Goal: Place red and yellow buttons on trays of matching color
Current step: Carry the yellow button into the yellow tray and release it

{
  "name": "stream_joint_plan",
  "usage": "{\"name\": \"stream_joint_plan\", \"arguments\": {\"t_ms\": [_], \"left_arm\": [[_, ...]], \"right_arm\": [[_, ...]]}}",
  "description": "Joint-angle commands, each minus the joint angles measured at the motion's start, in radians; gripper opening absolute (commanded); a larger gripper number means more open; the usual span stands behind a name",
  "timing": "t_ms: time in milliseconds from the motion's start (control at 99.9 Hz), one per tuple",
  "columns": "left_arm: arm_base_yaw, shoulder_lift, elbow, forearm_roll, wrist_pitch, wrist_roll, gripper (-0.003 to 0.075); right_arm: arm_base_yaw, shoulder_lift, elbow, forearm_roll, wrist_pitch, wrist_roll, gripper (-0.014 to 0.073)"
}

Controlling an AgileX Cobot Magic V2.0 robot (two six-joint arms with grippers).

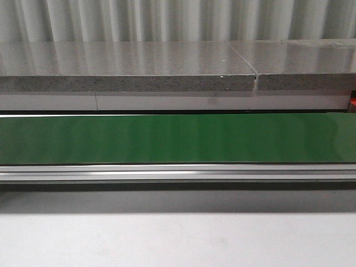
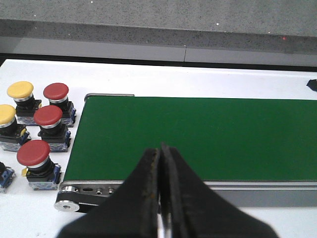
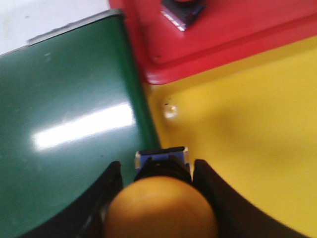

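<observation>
Backdrop: a speckled grey stone ledge [image 1: 128, 69] runs along the far side, with pale corrugated panels behind it, and a white table [image 1: 178, 239] sits in front
Conveyor: a smooth green belt [image 1: 178, 138] with a soft sheen, edged by a ribbed aluminium rail [image 1: 178, 172]; in the front view it carries nothing
Waiting stock: mushroom-capped red buttons [image 2: 48, 116] and yellow buttons [image 2: 20, 89] stand upright on blocky dark bases, grouped on the table just beside the belt's roller end, presumably so the left arm can feed them on
Left gripper [image 2: 161, 171]: the dark, tapering jaws meet with no gap and nothing between them, over the near edge of the belt; it looks idle
Right gripper [image 3: 157, 181]: its two black fingers are closed around the base of a yellow button [image 3: 161, 206], whose domed, matte orange-yellow cap fills the foreground
Held button's position: over the seam where the belt end meets the yellow tray [image 3: 237, 134], its blue-edged base pointing toward the tray, so the drop looks near but not yet made
Yellow tray: glossy moulded plastic, flat floor, a small bright glint, no button on the visible part
Red tray [image 3: 218, 39]: same glossy plastic with a rounded rim, touching the yellow one; a dark-based button [image 3: 182, 11] already sits in it, its cap cut off by the frame
Blur: the right wrist view is soft
</observation>
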Motion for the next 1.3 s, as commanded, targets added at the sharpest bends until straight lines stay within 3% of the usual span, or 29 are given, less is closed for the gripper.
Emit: {"name": "stream_joint_plan", "arguments": {"t_ms": [0,160,730,820,1031,1291], "left_arm": [[-0.007,0.005,-0.027,0.000,-0.078,0.000,-0.0020],[-0.007,0.005,-0.027,0.000,-0.078,0.000,-0.0020],[-0.007,0.005,-0.027,0.000,-0.078,0.000,-0.0020],[-0.007,0.005,-0.027,0.000,-0.078,0.000,-0.0020],[-0.007,0.005,-0.027,0.000,-0.078,0.000,-0.0020],[-0.007,0.005,-0.027,0.000,-0.078,0.000,-0.0020]], "right_arm": [[-0.051,-0.035,0.010,-0.002,-0.095,0.010,0.0185],[-0.110,-0.008,0.074,-0.002,-0.219,0.048,0.0185],[-0.120,0.216,0.075,-0.001,-0.259,0.048,0.0192],[-0.120,0.221,0.075,-0.001,-0.259,0.048,0.0260],[-0.120,0.221,0.075,-0.001,-0.255,0.060,0.0554],[-0.119,0.166,0.074,-0.001,-0.254,0.074,0.0571]]}}
